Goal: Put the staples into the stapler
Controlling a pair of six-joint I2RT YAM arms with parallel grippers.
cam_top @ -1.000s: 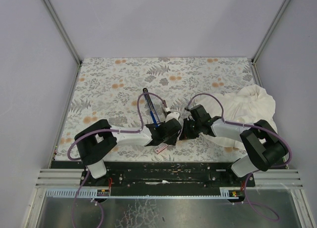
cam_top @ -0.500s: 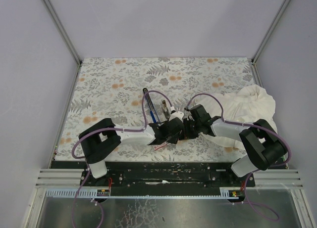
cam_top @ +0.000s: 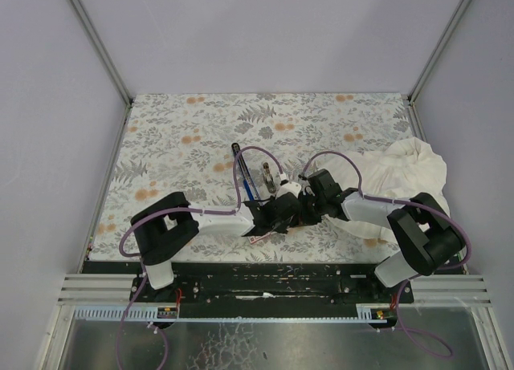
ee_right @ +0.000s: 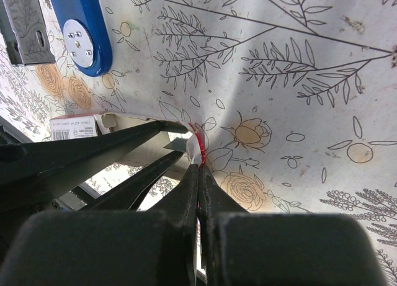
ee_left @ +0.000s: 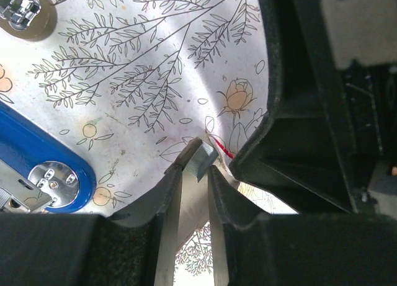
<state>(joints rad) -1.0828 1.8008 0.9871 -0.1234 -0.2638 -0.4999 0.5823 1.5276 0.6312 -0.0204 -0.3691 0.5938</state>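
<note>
1. Staples [ee_left: 203, 157]: a small grey strip pinched in the nearly closed left gripper [ee_left: 198, 166].
2. Alongside, the right gripper [ee_right: 198, 165] clamps a white-red scrap [ee_right: 195, 147].
3. Just beyond both, the stapler [ee_left: 43, 168] lies on the flowered tablecloth [ee_left: 155, 62]; pale walls [cam_top: 257, 33] surround.

From my remote station, the only print I can find is on the small white rectangular cardboard box [ee_right: 73, 128] lying on the floral-patterned table mat [ee_right: 298, 81] in the right wrist view. It carries a black barcode at its left end and lines of tiny dark type beside it, all too small for me to read. The overhead and left wrist views give me no legible lettering or numbers.
</note>
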